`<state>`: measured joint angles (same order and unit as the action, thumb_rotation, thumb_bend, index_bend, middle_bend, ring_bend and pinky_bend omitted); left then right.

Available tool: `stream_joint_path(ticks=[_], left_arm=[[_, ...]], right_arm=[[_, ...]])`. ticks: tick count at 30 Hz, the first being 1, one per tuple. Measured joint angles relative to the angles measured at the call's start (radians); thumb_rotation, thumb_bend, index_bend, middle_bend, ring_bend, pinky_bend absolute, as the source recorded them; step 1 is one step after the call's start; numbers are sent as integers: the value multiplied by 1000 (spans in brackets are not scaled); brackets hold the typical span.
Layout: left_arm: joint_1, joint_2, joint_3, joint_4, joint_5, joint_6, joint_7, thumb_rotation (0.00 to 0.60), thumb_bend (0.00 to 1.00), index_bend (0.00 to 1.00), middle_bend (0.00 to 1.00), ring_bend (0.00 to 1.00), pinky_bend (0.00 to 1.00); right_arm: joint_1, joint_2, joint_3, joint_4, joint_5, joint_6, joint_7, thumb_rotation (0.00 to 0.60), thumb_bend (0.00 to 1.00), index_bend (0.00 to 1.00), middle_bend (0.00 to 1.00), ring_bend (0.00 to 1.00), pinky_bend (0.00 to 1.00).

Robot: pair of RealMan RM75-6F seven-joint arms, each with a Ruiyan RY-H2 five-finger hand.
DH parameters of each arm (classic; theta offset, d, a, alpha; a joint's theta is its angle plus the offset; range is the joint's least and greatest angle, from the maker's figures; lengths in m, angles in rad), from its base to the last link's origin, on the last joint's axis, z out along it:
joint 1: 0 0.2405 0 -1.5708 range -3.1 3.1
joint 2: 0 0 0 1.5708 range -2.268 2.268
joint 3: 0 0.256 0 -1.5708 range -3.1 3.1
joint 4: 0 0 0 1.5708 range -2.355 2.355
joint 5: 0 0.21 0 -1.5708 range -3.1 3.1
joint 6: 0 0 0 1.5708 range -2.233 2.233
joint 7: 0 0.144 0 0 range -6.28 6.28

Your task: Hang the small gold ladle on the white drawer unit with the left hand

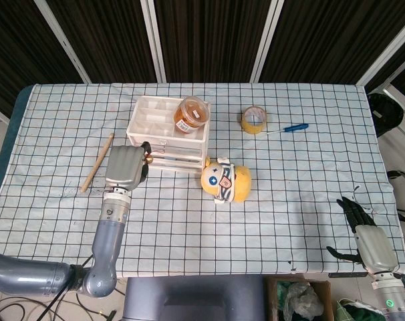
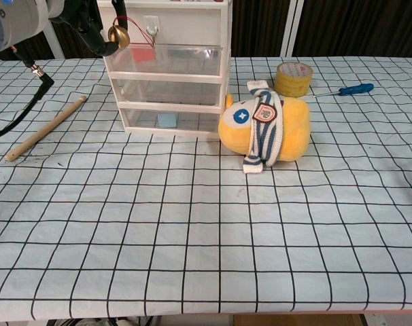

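Note:
The white drawer unit (image 1: 168,130) stands at the table's middle left; in the chest view its clear drawers (image 2: 168,75) face me, and a small hook (image 2: 150,26) sits on its top front. My left hand (image 1: 125,167) is at the unit's front left corner. Its dark fingertips (image 2: 90,30) pinch the small gold ladle (image 2: 119,35), whose round bowl (image 1: 149,158) hangs just left of the hook. Only the bowl shows clearly; the handle is hidden by the fingers. Far off at the table's front right edge, my right hand (image 1: 364,231) holds nothing, with its fingers spread.
An orange jar (image 1: 191,114) sits on top of the drawer unit. A yellow plush toy (image 1: 225,180) lies just right of the unit's front. A wooden stick (image 1: 97,162) lies left of my left hand. A tape roll (image 1: 254,120) and a blue screwdriver (image 1: 288,128) lie further back right.

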<state>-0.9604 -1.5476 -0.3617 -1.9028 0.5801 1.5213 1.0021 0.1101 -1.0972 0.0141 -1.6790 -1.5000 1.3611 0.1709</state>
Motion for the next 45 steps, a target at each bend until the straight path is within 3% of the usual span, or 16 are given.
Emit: stream_joint_path(ticks=[45], left_arm=[[-1,-3,3,17,-5,-1,-3,600,398,448,1000,1000,1000]], right_arm=[[0,1,-2,0,-5,2,2,600,116,0,0,0,134]])
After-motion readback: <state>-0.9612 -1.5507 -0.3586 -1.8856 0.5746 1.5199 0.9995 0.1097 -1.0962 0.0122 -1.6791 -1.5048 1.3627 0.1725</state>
